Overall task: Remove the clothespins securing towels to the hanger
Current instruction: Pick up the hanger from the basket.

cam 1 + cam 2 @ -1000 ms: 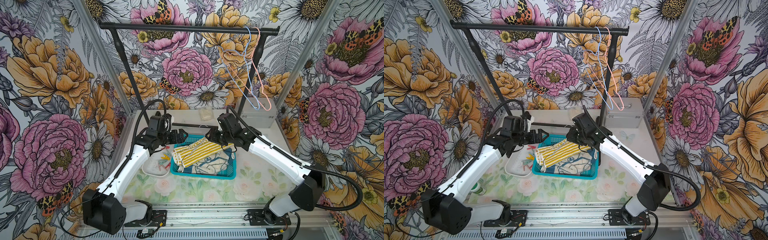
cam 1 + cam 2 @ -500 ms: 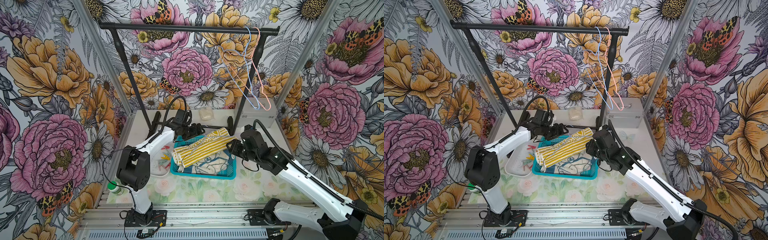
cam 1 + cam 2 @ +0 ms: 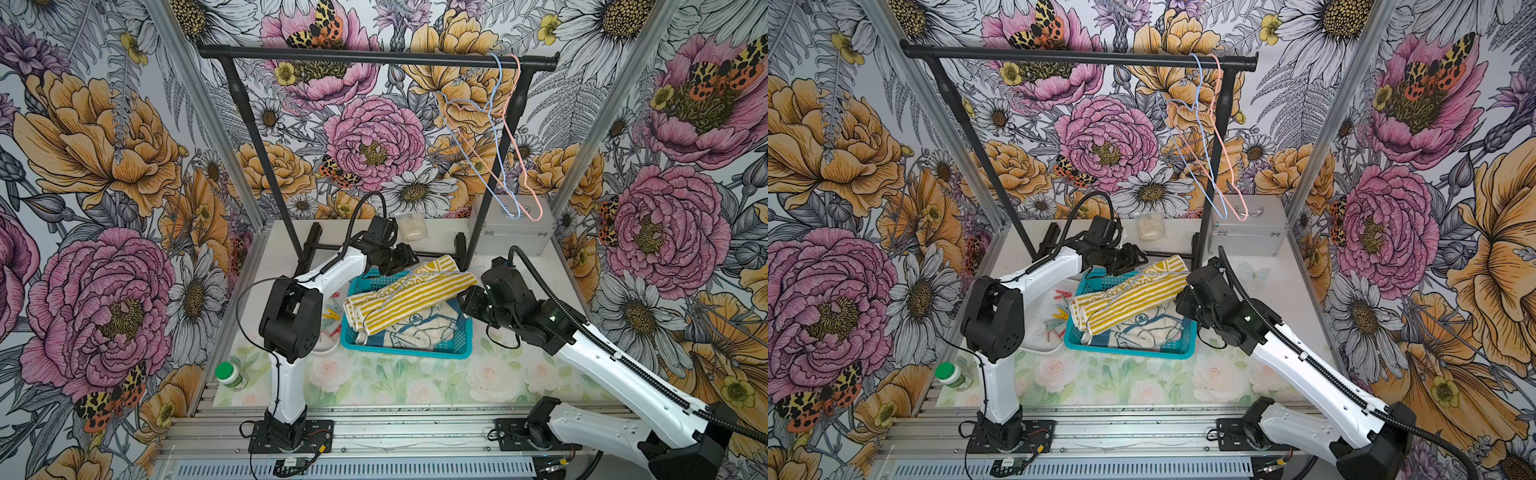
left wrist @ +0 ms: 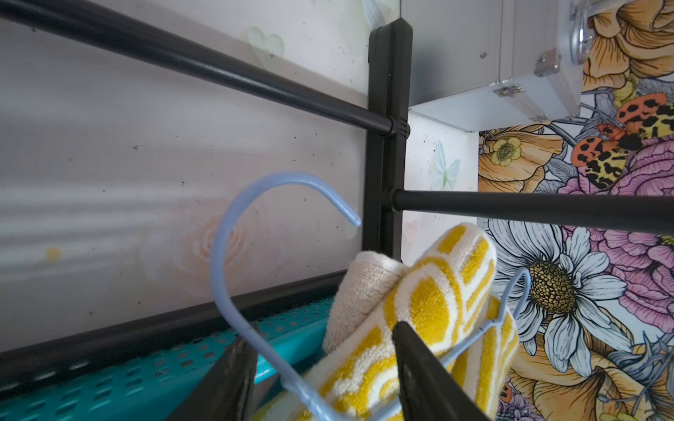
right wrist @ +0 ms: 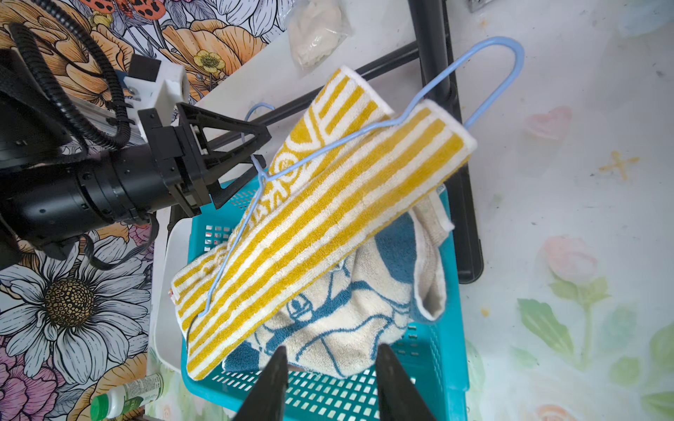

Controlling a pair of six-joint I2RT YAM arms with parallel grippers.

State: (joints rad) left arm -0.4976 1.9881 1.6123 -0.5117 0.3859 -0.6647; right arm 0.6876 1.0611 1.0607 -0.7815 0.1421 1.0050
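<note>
two towels [image 3: 411,297] are piled in the teal basket [image 3: 407,353], the yellow-striped towel [image 5: 328,218] over the cream towel [image 3: 419,332]. one blue wire hanger [image 5: 328,145] lies on top, its neck straddled by the spread left gripper [image 5: 262,155], probably for lifting away. the right gripper [image 5: 332,350] is seen spread and empty. several clothespins [image 3: 1059,316], too jumbled to count, lie in the white tray [image 3: 1040,350] at left.

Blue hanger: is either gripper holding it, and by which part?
Not gripped yet. The left gripper stands open astride the neck of the blue hanger, below the hook. The right gripper is open above the basket, empty.
</note>
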